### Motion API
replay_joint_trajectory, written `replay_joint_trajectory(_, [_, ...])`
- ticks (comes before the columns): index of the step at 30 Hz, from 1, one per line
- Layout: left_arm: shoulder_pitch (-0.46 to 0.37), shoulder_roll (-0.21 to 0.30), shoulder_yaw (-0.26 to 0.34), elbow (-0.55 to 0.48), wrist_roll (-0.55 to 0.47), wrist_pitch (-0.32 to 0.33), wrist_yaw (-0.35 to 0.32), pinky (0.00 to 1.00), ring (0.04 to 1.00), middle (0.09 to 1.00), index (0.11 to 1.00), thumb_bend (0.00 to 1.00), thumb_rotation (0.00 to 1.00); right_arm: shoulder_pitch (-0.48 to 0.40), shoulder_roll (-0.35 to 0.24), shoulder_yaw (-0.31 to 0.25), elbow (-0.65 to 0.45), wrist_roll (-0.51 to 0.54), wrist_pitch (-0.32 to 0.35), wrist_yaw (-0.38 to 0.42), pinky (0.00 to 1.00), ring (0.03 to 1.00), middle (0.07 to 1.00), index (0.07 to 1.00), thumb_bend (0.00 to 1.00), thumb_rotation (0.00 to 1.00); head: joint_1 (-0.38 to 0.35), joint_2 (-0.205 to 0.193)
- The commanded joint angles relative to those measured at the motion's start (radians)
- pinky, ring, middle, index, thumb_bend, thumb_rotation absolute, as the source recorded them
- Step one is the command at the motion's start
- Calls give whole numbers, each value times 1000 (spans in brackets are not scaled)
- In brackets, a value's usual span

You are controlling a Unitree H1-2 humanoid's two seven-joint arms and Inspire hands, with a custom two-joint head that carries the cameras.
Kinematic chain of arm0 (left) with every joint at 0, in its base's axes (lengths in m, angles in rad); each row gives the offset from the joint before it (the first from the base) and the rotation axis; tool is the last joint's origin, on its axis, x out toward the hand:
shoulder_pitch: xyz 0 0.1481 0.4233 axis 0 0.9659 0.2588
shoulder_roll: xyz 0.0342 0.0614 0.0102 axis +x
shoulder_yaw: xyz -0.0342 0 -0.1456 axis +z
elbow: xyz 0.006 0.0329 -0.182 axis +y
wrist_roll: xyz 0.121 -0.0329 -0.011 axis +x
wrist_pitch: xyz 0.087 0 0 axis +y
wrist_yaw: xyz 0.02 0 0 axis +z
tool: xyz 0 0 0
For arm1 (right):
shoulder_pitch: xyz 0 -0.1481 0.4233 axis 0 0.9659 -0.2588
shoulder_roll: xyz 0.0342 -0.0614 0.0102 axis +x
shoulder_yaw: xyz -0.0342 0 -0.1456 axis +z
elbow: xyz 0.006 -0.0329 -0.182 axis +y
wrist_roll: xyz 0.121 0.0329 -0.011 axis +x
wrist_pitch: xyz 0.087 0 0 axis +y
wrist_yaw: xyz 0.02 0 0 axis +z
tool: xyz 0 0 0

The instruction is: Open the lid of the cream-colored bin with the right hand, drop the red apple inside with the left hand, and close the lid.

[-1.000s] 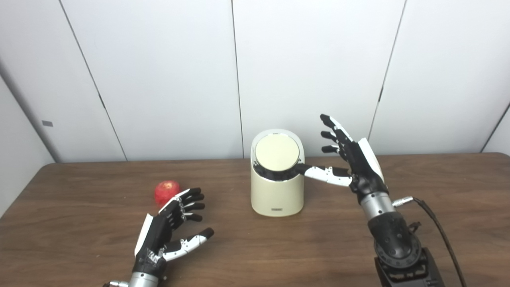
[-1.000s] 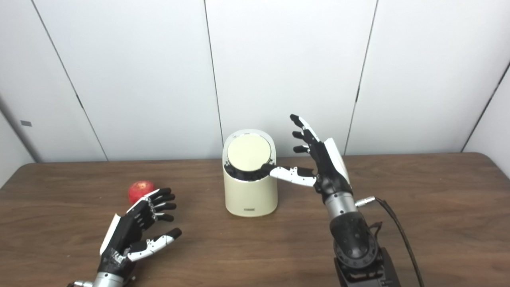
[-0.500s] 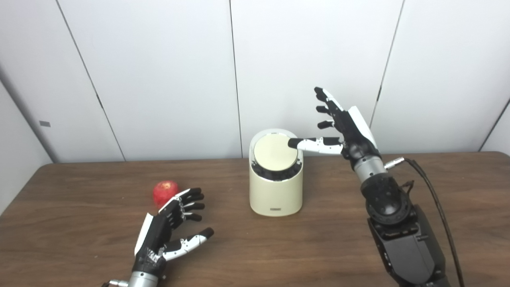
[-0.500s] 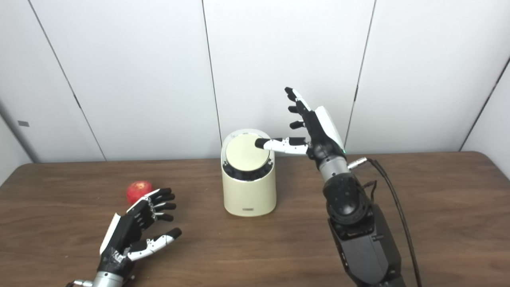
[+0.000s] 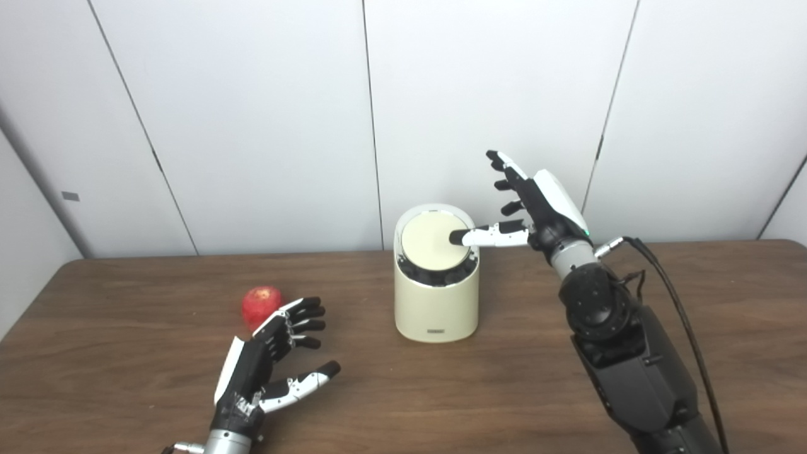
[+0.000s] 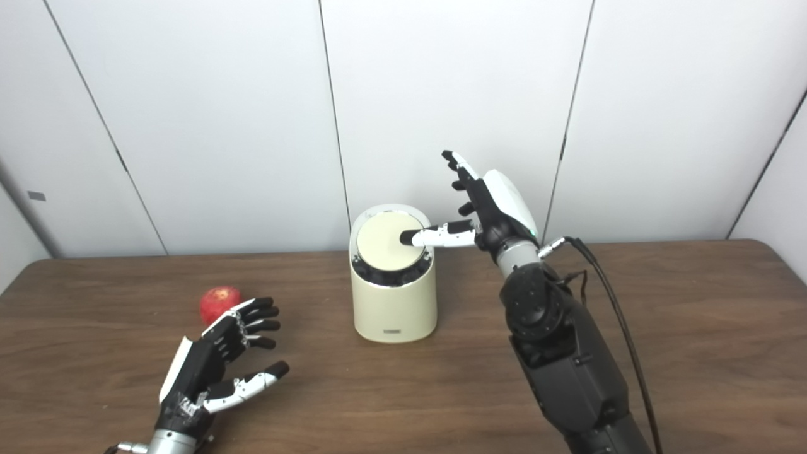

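Left eye view shows my right hand (image 5: 536, 208) spread and empty, thumb above the shut lid (image 5: 435, 243) of the bin (image 5: 435, 302), while my left hand (image 5: 268, 359) waits open, the apple (image 5: 260, 301) just behind its fingers, ungrasped.

This looks like a robot test lab. Plain white wall panels (image 5: 252, 113) fill the upper frame. Below them runs a bare wood-grain worktop (image 5: 441, 391).
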Motion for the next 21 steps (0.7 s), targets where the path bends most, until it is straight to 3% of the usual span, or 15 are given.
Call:
replay_joint_trajectory(1, [-6,-16,-8,20,0,-19,17,633,736,779,816,646,0,-66,3,5,-11,-20,-5,-6,668,860,932,946,941,349,-1,1])
replay_joint_trajectory(21, [-4,-21,-20,9,9,-12,30,631,736,777,811,652,0,-103,14,86,53,-72,15,15,714,899,935,945,965,393,18,16])
